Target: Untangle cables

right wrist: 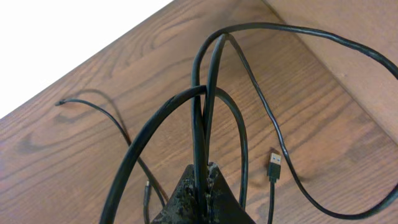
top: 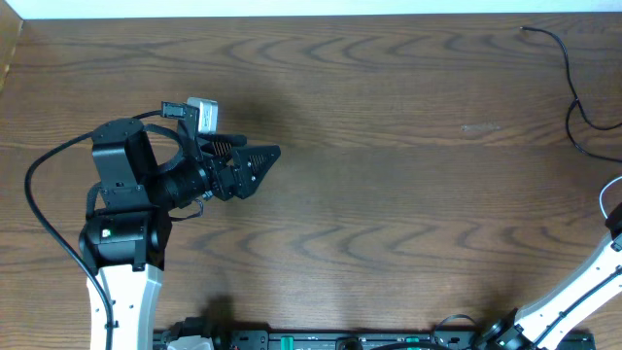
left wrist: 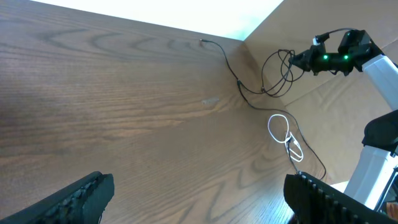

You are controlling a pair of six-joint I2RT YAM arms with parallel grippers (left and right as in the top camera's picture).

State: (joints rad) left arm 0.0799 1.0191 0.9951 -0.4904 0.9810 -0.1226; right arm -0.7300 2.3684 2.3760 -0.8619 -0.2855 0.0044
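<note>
The left gripper (left wrist: 199,186) is hovering over bare wood on the left half of the desk (top: 389,224). Its jaws are standing wide apart and gripping nothing at all.

Over on the right, the right gripper (right wrist: 202,190) is clamping hard on the black cables (right wrist: 208,93). Its fingertips are pressed together, with several strands rising from between them and arching away in big loops. In the left wrist view, that gripper is holding the loops up off the wood, close to the desk's right edge.

One black strand is trailing back across the desk, and its free end (right wrist: 59,102) is lying near the far edge, well apart from everything else. A USB plug (right wrist: 273,165) is showing just to the right of the fingers, though I cannot tell whether it is hanging or lying flat.

The white cable (left wrist: 280,127) is lying in a small loop on the desk near the right edge. It is below the lifted black loops and clear of both grippers, with a black strand running close alongside it. In the overhead view only a sliver of white is peeking in at the right border.
</note>
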